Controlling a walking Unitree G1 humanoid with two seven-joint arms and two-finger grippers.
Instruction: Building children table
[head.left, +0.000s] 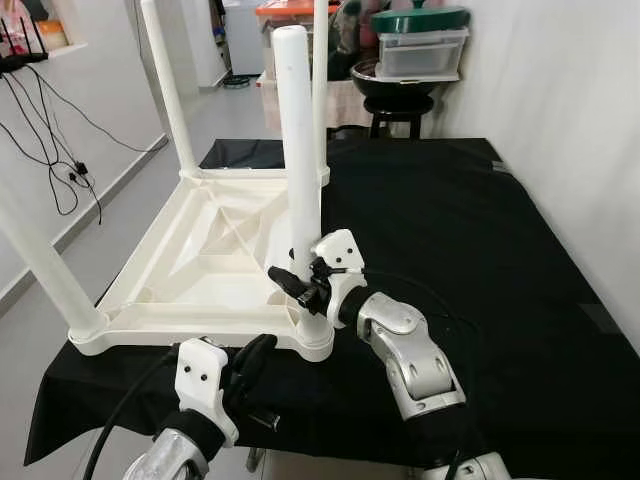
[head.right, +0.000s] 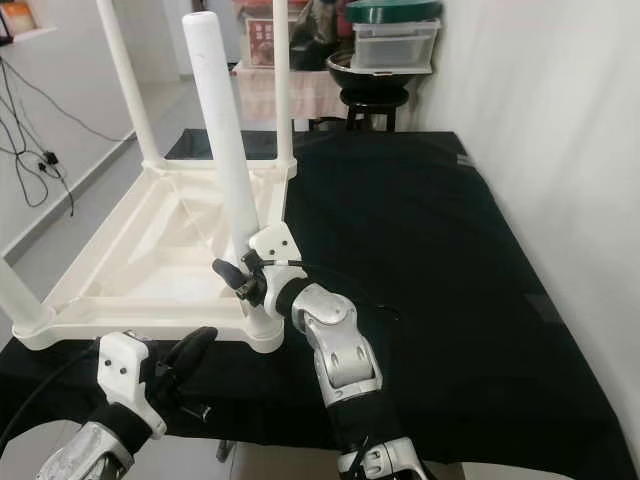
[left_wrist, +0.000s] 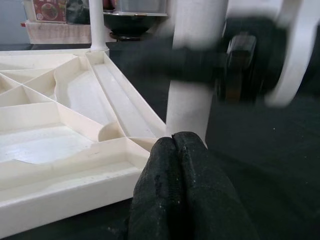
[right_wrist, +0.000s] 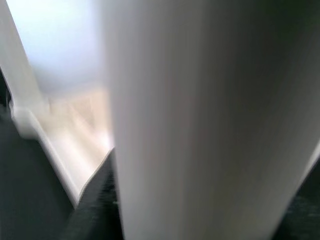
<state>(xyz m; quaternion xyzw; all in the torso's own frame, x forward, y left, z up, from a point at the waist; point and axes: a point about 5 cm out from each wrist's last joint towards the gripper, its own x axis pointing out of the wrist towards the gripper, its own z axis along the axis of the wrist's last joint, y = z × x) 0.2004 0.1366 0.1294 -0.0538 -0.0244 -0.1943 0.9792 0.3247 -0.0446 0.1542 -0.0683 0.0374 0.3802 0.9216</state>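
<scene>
A white plastic tabletop (head.left: 200, 260) lies upside down on the black-covered table (head.left: 480, 260), its legs pointing up. The right tool (head.left: 297, 283) is clamped around the lower part of the near leg (head.left: 297, 140), which stands upright in the near corner socket. The left tool (head.left: 252, 357) hovers just before the tabletop's near edge, its fingers pressed together and holding nothing.

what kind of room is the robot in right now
Probably a lived-in home, perhaps a spare or storage room. A black-covered work table holds an upturned white children's table, with stacked storage boxes on a stool behind and loose cables along the wall.
</scene>
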